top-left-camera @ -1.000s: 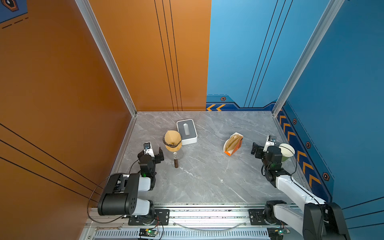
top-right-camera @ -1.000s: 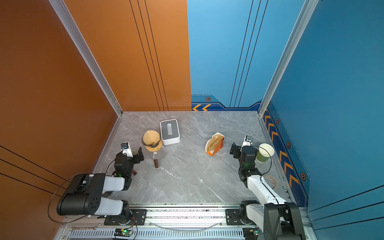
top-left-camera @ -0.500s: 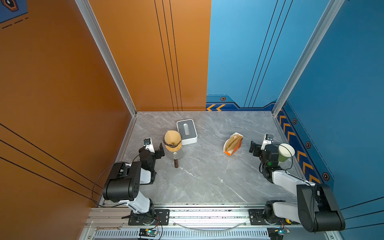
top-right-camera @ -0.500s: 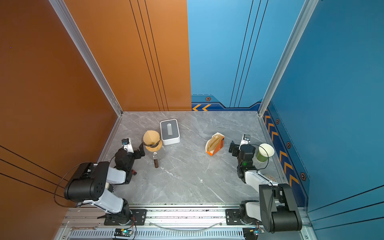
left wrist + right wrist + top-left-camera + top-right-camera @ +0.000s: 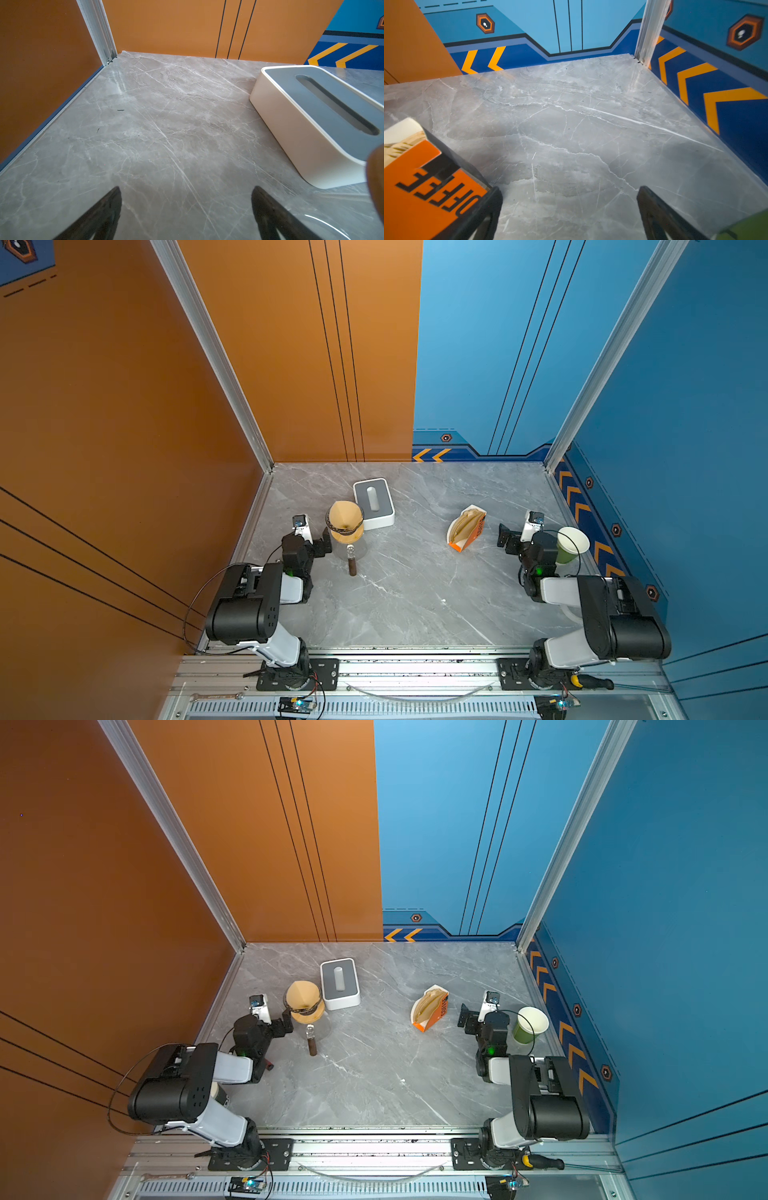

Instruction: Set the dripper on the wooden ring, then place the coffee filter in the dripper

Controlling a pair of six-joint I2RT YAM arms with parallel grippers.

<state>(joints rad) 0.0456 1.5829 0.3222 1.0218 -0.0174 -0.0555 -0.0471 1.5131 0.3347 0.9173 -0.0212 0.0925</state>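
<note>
Obs., left to right: the left gripper [image 5: 324, 542] sits just beside the dripper [image 5: 334, 528], jaws spread with nothing between them. The coffee filter [image 5: 344, 514] is seated in the dripper, its axis roughly upright and its rim standing above the dark band (seating depth not legible). The filter box [image 5: 467, 531] lies well apart from the dripper. The right gripper [image 5: 504, 537] is farther out, jaws also released and empty. Judgement: the left arm is nearer, and placement looks done.
</note>
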